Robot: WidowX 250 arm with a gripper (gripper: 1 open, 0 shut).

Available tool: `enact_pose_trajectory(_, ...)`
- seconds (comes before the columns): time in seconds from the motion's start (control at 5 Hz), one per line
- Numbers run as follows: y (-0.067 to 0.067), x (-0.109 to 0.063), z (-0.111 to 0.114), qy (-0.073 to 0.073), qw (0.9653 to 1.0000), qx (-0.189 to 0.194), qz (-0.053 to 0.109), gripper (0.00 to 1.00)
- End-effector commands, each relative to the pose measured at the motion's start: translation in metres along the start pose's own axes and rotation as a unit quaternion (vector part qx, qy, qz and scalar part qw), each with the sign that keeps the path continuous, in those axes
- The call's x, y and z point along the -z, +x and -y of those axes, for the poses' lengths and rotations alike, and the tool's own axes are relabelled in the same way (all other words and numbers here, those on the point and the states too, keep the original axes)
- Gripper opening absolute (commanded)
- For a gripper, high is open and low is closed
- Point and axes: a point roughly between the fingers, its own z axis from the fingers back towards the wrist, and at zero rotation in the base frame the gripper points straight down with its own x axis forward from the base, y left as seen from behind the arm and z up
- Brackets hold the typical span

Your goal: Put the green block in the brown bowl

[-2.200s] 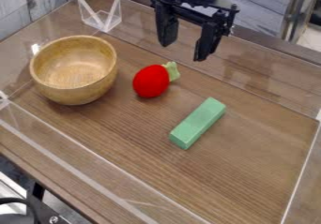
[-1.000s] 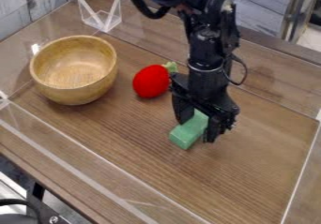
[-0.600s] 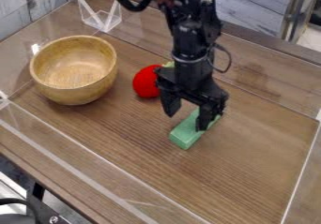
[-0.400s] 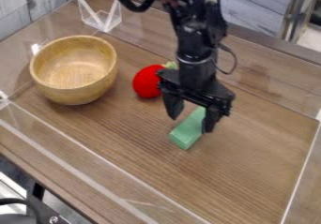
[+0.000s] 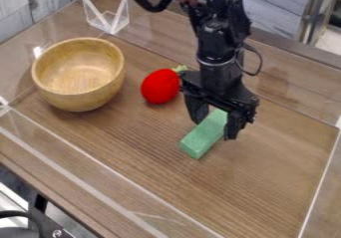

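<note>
The brown bowl (image 5: 79, 75) is sitting well left of the gripper (image 5: 217, 120), with a red strawberry toy (image 5: 162, 86) just right of it. The jaws are standing wide, straddling the green block's (image 5: 205, 136) upper end, gripping nothing.

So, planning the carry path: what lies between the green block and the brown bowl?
In the camera view, only the red strawberry toy sits between the green block and the brown bowl; the rest is bare wood.

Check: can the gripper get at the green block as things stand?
Probably yes. The gripper is open, pointing down right over the green block's far end, fingers either side. The red toy sits off to the side, nothing in between.
</note>
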Motion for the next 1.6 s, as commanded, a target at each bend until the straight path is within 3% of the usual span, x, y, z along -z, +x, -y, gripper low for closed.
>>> enact_pose_trajectory(0.0,0.013,-0.017,-0.008,-0.001,0.9998,0.006,0.019,1.00)
enact_pose_trajectory(0.2,0.014,-0.021,-0.012,-0.002,0.9998,0.012,0.013,1.00)
enact_pose_trajectory(0.6,0.024,-0.007,0.001,0.004,0.9991,-0.042,0.012,1.00)
enact_pose_trajectory(1.0,0.046,0.005,0.000,-0.007,0.9998,-0.018,-0.003,1.00)
enact_pose_trajectory(1.4,0.033,0.009,-0.012,-0.015,0.9990,-0.042,-0.004,1.00)
